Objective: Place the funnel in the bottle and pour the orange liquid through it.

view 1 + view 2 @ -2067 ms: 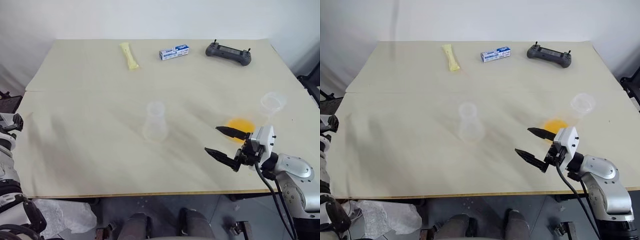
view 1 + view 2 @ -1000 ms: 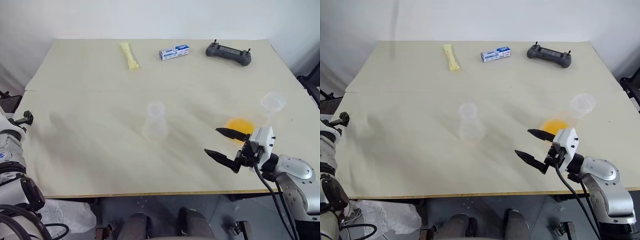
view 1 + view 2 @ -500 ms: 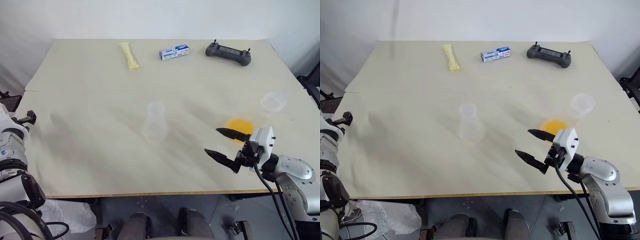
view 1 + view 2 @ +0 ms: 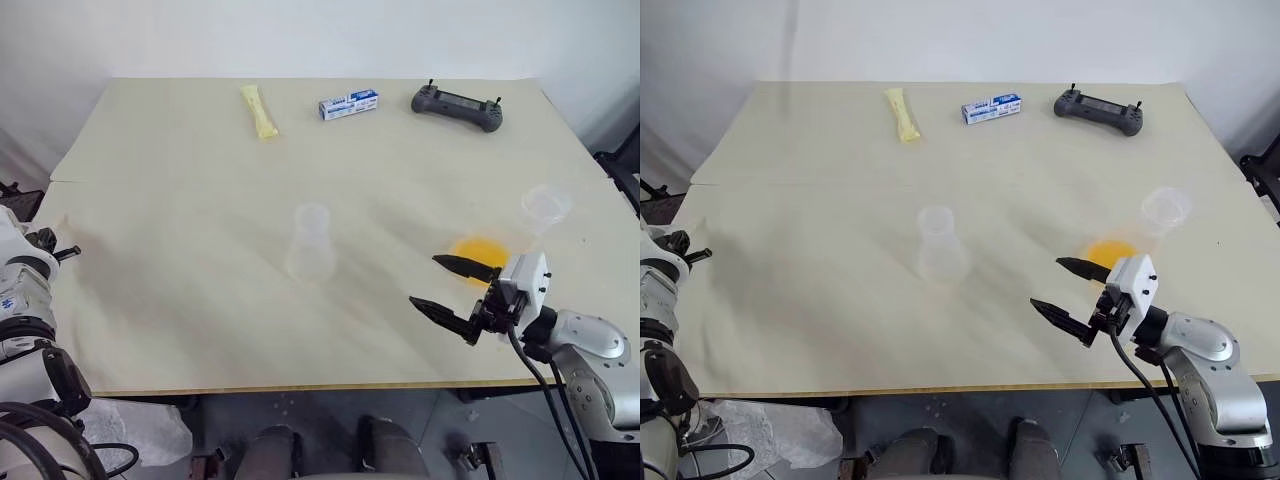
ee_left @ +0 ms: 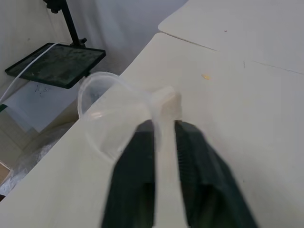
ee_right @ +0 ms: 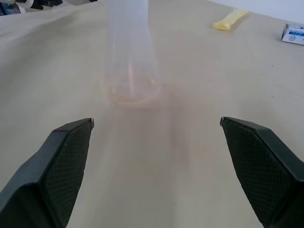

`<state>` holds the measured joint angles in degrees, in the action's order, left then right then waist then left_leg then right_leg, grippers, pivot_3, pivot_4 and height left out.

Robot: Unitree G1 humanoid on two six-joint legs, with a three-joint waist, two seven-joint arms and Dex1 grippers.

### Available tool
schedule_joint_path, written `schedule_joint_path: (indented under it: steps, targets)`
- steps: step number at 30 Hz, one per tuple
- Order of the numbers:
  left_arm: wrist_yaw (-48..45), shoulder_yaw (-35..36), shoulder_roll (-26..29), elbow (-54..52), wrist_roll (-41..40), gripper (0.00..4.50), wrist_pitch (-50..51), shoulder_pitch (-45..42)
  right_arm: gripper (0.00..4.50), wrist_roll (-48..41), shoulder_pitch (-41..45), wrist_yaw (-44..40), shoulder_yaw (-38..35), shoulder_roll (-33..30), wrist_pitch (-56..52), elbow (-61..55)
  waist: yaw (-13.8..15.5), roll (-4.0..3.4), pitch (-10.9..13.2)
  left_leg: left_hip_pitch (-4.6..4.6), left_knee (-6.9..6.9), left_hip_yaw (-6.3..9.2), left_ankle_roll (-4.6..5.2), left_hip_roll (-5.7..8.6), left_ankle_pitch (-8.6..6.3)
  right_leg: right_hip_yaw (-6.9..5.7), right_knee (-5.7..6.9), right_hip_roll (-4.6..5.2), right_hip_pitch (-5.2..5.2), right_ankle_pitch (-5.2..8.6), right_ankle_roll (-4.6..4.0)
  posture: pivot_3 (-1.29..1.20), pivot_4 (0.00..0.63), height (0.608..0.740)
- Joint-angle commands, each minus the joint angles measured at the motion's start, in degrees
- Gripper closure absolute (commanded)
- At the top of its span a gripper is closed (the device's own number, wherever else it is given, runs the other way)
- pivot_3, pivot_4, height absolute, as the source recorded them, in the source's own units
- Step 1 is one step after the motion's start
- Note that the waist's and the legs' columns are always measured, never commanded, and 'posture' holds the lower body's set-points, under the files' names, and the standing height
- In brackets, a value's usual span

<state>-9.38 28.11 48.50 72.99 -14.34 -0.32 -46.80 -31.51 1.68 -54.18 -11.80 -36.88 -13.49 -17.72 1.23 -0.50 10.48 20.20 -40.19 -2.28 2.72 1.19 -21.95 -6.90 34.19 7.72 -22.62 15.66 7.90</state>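
Here the left gripper (image 5: 164,142) is closing on the funnel (image 5: 114,114) rim, at the table's (image 4: 180,150) left edge. The right gripper (image 4: 448,285) gapes wide (holding nothing) near the front right corner, with the flask-shaped bottle (image 4: 310,243) mid-table.

A plain test room or lab set up for robot trials. A wide counter (image 4: 200,330) covered in pale sheeting stands against a bare white wall (image 4: 300,35). On it sit a conical flask-shaped bottle (image 4: 310,245) and a clear cup (image 4: 546,206), lab-style ware, with a grey handheld controller (image 4: 457,104) at the far edge. Beside the counter, a black tray on a stand (image 5: 57,64) shows in the left wrist view.
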Motion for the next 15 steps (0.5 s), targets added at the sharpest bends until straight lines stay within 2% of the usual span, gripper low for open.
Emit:
schedule_joint_path:
  steps: [1, 6, 10, 15]
  targets:
    - [-0.43, -0.10, 1.90, -0.16, 0.34, 4.47, -0.15, -1.59, 0.00, -0.24, 0.58, 0.18, -1.79, -0.48, 1.35, -0.55, 0.00, 0.00, 0.00, 0.00, 0.00, 0.00, 0.00, 0.00, 0.00, 0.00, 0.00, 0.00, 0.00, 0.00, 0.00, 0.00, 0.150, 0.740]
    - [-3.15, -0.43, 1.84, -0.98, 0.31, 4.47, 0.24, -1.26, 0.00, 0.03, 0.86, 0.23, -1.80, -0.40, 1.79, -0.09, 0.00, 0.00, 0.00, 0.00, 0.00, 0.00, 0.00, 0.00, 0.00, 0.00, 0.00, 0.00, 0.00, 0.00, 0.00, 0.00, 0.150, 0.740]
    - [-9.68, -1.39, 0.97, -4.12, -0.07, 4.47, -0.42, -0.57, 0.00, 0.08, 1.01, 0.49, -1.80, -0.29, 2.24, 0.30, 0.04, 0.00, 0.00, 0.00, 0.00, -0.01, 0.00, 0.00, 0.00, 0.00, 0.00, 0.00, 0.00, 0.00, 0.00, 0.00, 0.150, 0.740]
    - [-24.16, -3.29, -2.35, -18.38, -4.02, 4.47, 2.72, 3.38, 0.00, 0.12, 1.18, 0.72, -1.77, -0.19, 2.75, 0.63, 0.03, 0.00, 0.00, 0.02, -0.03, 0.00, 0.00, 0.01, 0.00, -0.01, 0.02, 0.00, 0.00, 0.00, 0.00, 0.00, 0.150, 0.740]
